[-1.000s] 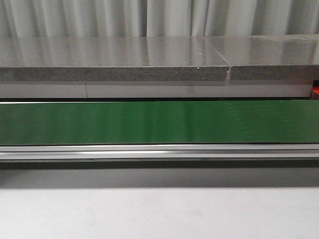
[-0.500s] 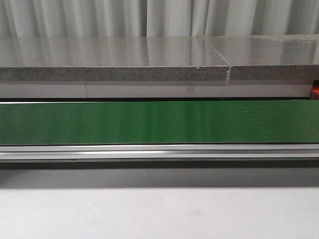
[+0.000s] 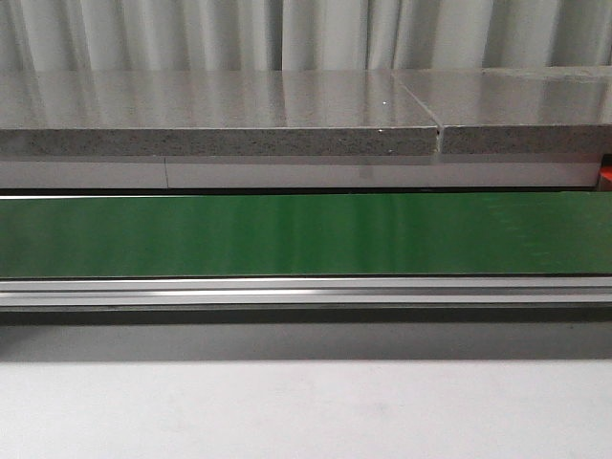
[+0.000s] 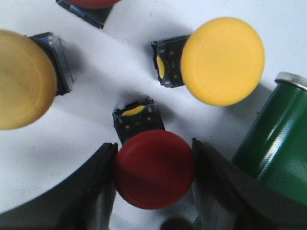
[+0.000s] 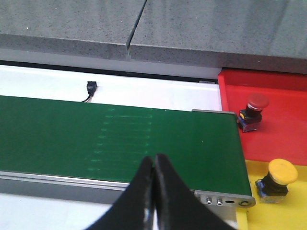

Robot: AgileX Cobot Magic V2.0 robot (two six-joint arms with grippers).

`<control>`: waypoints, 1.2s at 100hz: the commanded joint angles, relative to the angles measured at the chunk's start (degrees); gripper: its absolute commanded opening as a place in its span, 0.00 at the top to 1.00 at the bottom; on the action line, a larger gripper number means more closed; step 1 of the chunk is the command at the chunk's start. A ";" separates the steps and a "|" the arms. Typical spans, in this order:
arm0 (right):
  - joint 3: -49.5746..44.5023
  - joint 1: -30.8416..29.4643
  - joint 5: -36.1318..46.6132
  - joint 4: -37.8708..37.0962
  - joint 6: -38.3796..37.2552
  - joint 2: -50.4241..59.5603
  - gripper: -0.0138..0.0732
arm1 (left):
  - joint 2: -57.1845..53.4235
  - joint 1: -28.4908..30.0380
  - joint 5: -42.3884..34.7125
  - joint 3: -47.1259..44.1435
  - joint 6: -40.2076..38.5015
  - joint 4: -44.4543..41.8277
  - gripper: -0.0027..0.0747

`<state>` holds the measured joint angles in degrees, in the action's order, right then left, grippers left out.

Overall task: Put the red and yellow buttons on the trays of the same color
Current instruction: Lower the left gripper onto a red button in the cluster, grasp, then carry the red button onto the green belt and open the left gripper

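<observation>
In the left wrist view a red button (image 4: pixel 153 168) with a black base lies on the white surface between the fingers of my left gripper (image 4: pixel 154 163), and both fingers touch its cap. Nearby lie a yellow button (image 4: pixel 223 61), a second yellow button (image 4: pixel 21 79) and part of another red button (image 4: pixel 93 4). My right gripper (image 5: pixel 154 160) is shut and empty in front of the green belt (image 5: pixel 110 139). Past the belt's end, the red tray (image 5: pixel 283 139) holds a red button (image 5: pixel 254 110) and the yellow tray (image 5: pixel 297 211) holds a yellow button (image 5: pixel 280 173). Neither gripper shows in the front view.
The green conveyor belt (image 3: pixel 306 234) runs across the front view, with a grey stone counter (image 3: pixel 220 115) behind it and an aluminium rail in front. The belt's green end roller (image 4: pixel 276 143) stands close beside my left gripper. A small black connector (image 5: pixel 91 88) lies behind the belt.
</observation>
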<state>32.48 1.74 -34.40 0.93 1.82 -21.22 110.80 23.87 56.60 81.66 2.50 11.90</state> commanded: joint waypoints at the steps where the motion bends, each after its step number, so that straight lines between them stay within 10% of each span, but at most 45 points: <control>1: 1.47 0.13 3.99 -0.10 0.23 -0.31 0.92 | -2.85 0.30 -1.12 1.65 -0.06 1.12 0.63; 120: 1.47 0.13 3.99 -0.10 0.23 -0.31 0.92 | -23.74 -8.41 -0.42 -9.12 3.04 1.35 0.70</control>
<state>32.48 1.74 -34.40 0.93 1.82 -21.22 89.58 17.00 58.50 72.32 5.57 11.90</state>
